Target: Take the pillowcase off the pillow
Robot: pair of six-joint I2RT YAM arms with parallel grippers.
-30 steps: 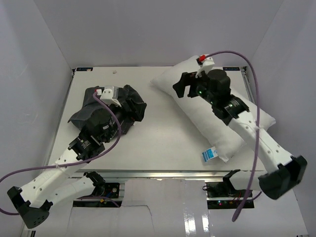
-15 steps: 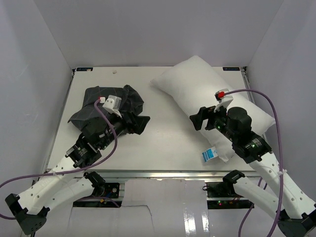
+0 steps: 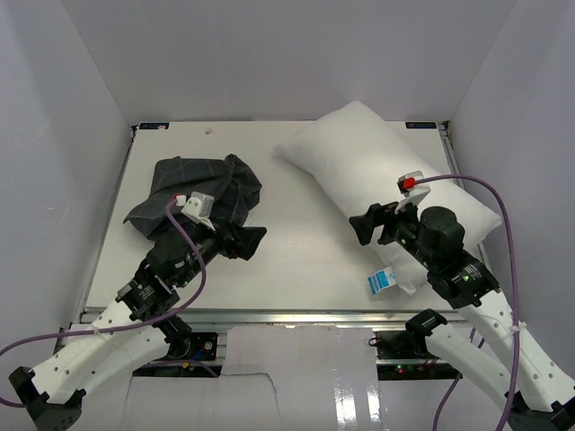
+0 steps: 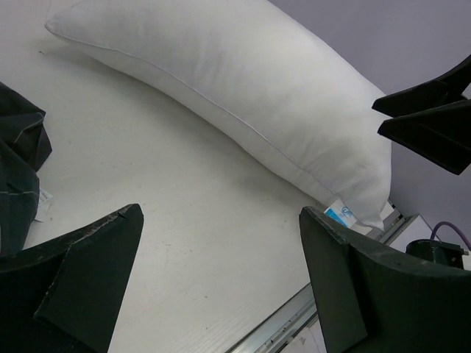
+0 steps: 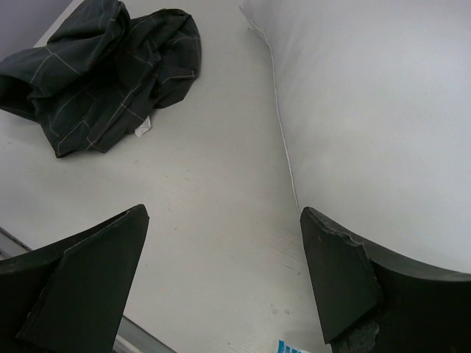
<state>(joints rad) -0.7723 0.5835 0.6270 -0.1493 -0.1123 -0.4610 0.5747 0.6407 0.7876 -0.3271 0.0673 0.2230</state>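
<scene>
The pillowcase (image 5: pixel 103 70) is soft, crumpled matt cloth with thin pale lines. The pillow (image 5: pixel 368 110) is smooth white fabric with a fine seam. Beside the pillow, the table (image 5: pixel 213 169) looks matt white, faintly scuffed. The right claw (image 5: pixel 222 212) has matt black plastic fingers (image 5: pixel 88 272), rough-edged

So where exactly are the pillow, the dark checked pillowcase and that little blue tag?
pillow (image 3: pixel 359 157): overhead view, middle of its bare white top.
pillowcase (image 5: pixel 96 81): right wrist view, centre of the crumpled heap.
blue tag (image 3: pixel 382 282): overhead view, on the tag's face at the pillow's near edge.
</scene>
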